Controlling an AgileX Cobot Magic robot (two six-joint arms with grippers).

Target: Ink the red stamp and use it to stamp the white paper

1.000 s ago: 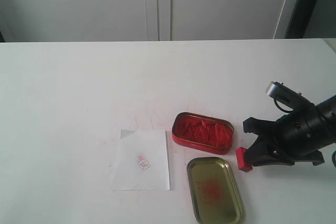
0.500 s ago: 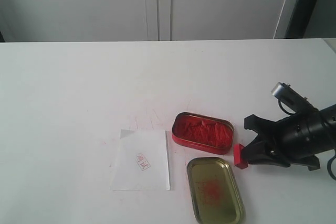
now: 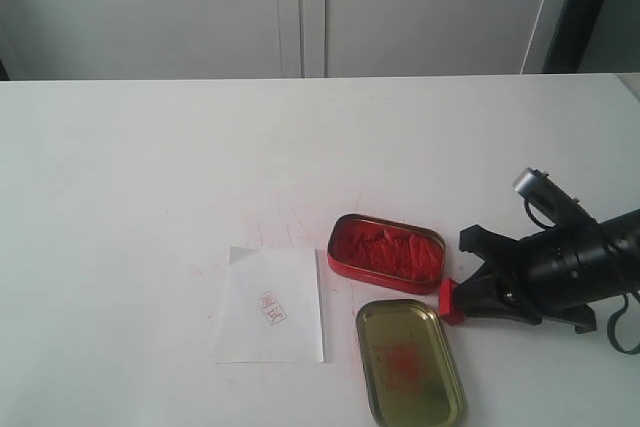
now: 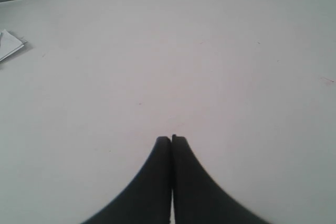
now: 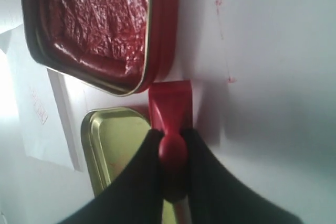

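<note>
the red stamp (image 5: 170,106) is smooth moulded plastic, a square block head on a short neck ending in a rounded knob. the right gripper (image 5: 172,135) has its two matte black fingers pressed in on that knob from both sides, so the jaws are clamped on the stamp. the stamp lies nearly level, its head pointing at the ink tin (image 3: 385,252), just beside the tin's red wall and above a corner of the lid (image 3: 410,362). whether the head touches the table (image 3: 150,167) i cannot tell.

the tin is a shallow rounded rectangle, red outside with a brassy rim, filled with glossy, wrinkled red paste. the lid is dull gold metal, lying inside-up, with a faint red smear in its middle. the white paper (image 3: 270,319) is thin and flat, one far corner turned up, and carries a small red square print. it lies left of the tin and the lid, close to both, well apart from the stamp (tin and lid sit between them).

the left gripper (image 4: 171,140) has its black fingers shut together, empty, over bare white tabletop.

count: one stamp, one sheet, one tin, one lid, one print, two grippers.
</note>
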